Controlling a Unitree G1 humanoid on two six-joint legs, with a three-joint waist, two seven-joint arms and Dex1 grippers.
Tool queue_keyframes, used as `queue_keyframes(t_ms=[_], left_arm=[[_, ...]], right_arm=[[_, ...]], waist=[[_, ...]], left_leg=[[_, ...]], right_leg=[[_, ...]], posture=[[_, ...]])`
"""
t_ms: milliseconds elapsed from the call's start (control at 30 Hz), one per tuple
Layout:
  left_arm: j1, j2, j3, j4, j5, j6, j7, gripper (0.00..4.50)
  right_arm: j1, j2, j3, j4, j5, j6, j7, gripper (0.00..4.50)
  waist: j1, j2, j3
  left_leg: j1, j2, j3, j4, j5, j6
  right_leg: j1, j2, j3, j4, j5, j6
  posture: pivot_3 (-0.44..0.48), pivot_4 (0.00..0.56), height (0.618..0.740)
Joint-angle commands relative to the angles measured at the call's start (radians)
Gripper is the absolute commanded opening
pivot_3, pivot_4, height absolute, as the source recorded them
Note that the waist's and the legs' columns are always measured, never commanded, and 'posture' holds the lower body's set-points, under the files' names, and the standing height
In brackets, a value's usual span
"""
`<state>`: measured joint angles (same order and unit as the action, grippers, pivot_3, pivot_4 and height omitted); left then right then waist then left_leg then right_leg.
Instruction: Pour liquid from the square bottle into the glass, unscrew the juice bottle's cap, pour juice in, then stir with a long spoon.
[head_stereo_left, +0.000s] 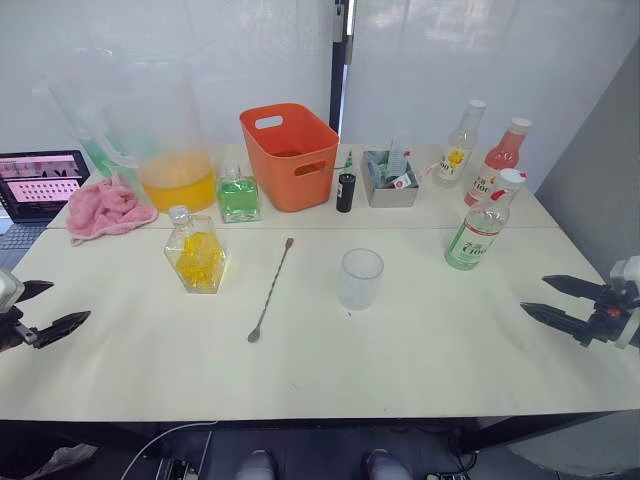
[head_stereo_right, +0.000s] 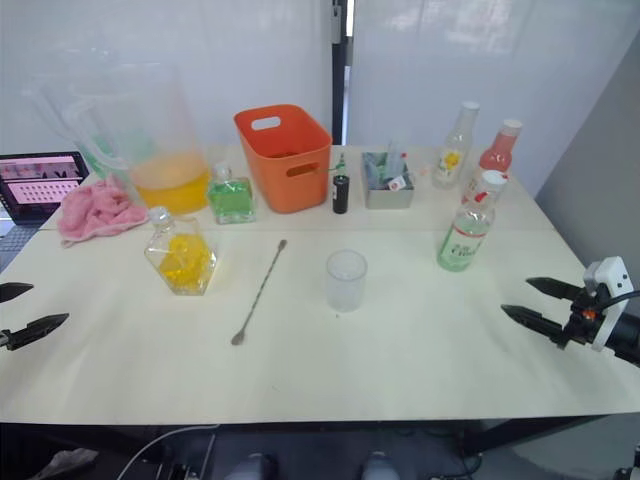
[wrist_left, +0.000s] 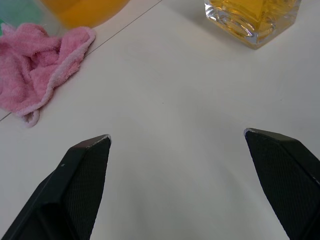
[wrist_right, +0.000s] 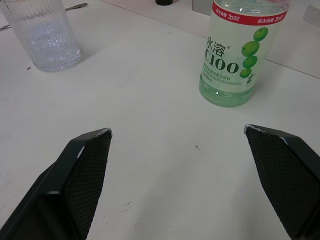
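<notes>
The square bottle (head_stereo_left: 197, 255) holds yellow liquid and stands left of centre on the white table (head_stereo_left: 420, 360); its base also shows in the left wrist view (wrist_left: 252, 20). The long spoon (head_stereo_left: 271, 288) lies between it and the empty ribbed glass (head_stereo_left: 360, 278). Right of the glass stands the capped, pale green juice bottle (head_stereo_left: 480, 228). My left gripper (head_stereo_left: 70, 300) hovers open at the table's left edge, well short of the square bottle. My right gripper (head_stereo_left: 533, 293) hovers open at the right edge. It points at the juice bottle (wrist_right: 237, 60) and the glass (wrist_right: 45, 35).
Along the back stand a clear pitcher (head_stereo_left: 165, 140) of orange liquid, a green square bottle (head_stereo_left: 237, 195), an orange basket (head_stereo_left: 290, 155), a small dark bottle (head_stereo_left: 346, 190), a grey tray (head_stereo_left: 390, 180) and two more bottles (head_stereo_left: 497, 160). A pink cloth (head_stereo_left: 105, 208) and laptop (head_stereo_left: 40, 182) lie far left.
</notes>
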<state>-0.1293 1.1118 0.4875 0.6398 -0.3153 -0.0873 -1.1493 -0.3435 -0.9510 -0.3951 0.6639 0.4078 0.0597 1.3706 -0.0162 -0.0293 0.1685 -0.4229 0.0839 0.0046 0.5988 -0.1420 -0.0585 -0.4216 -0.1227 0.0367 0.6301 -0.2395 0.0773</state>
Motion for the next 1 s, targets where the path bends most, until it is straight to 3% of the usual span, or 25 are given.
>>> queue_keyframes(t_ms=[33, 233, 433, 667, 767, 867, 1000], left_arm=[[-0.014, 0.028, 0.008, -0.018, -0.008, 0.012, -0.012, 4.5], [-0.011, -0.002, 0.066, -0.102, -0.096, 0.165, 0.0, 4.5], [0.099, -0.059, 0.156, -0.273, -0.164, 0.248, 0.016, 4.5], [0.256, -0.238, 0.264, -0.602, -0.231, 0.349, 0.185, 4.5], [0.294, -0.3, 0.289, -0.698, -0.239, 0.373, 0.255, 4.5], [0.379, -0.436, 0.316, -0.875, -0.26, 0.387, 0.373, 4.5], [0.437, -0.55, 0.319, -1.019, -0.268, 0.398, 0.481, 4.5]], right_arm=[[-0.002, -0.012, -0.025, -0.032, 0.018, -0.016, -0.01, 4.49], [-0.014, 0.009, -0.008, -0.073, 0.035, 0.038, -0.027, 4.49], [-0.019, 0.007, 0.018, -0.277, 0.107, 0.215, -0.009, 4.49], [-0.095, 0.022, 0.134, -0.593, 0.212, 0.447, -0.013, 4.49], [-0.129, 0.027, 0.172, -0.637, 0.217, 0.475, -0.017, 4.49], [-0.201, 0.052, 0.228, -0.702, 0.229, 0.495, -0.029, 4.49], [-0.24, 0.072, 0.25, -0.73, 0.239, 0.515, -0.036, 4.49]], waist=[[0.0, 0.0, 0.0], [0.0, 0.0, 0.0], [-0.007, 0.0, 0.0], [-0.007, 0.0, 0.0], [0.0, -0.001, 0.0], [0.002, -0.001, 0.0], [0.007, -0.006, 0.001]], left_leg=[[0.0, 0.0, 0.0, 0.0, 0.0, 0.0], [0.0, 0.0, 0.0, 0.0, 0.0, 0.0], [0.0, 0.0, 0.0, 0.0, 0.0, 0.0], [0.0, 0.001, -0.001, 0.002, 0.0, 0.0], [-0.001, 0.001, -0.001, 0.005, 0.0, 0.0], [-0.003, 0.001, 0.0, 0.008, -0.001, 0.001], [-0.003, 0.001, -0.001, 0.009, -0.001, 0.001]], right_leg=[[0.0, 0.0, 0.0, 0.0, 0.0, 0.0], [0.0, 0.0, 0.0, 0.0, 0.0, 0.0], [0.0, 0.0, 0.0, 0.001, 0.0, 0.0], [0.0, 0.001, 0.001, 0.001, 0.0, -0.001], [0.001, 0.001, 0.001, 0.001, -0.001, -0.003], [0.001, 0.001, 0.003, -0.001, 0.0, -0.005], [0.0, 0.002, 0.004, 0.0, 0.0, -0.005]], posture=[[0.0, 0.15, 0.738], [0.0, 0.15, 0.738], [0.0, 0.15, 0.738], [0.0, 0.15, 0.738], [0.0, 0.15, 0.738], [0.0, 0.15, 0.738], [0.0, 0.15, 0.738]])
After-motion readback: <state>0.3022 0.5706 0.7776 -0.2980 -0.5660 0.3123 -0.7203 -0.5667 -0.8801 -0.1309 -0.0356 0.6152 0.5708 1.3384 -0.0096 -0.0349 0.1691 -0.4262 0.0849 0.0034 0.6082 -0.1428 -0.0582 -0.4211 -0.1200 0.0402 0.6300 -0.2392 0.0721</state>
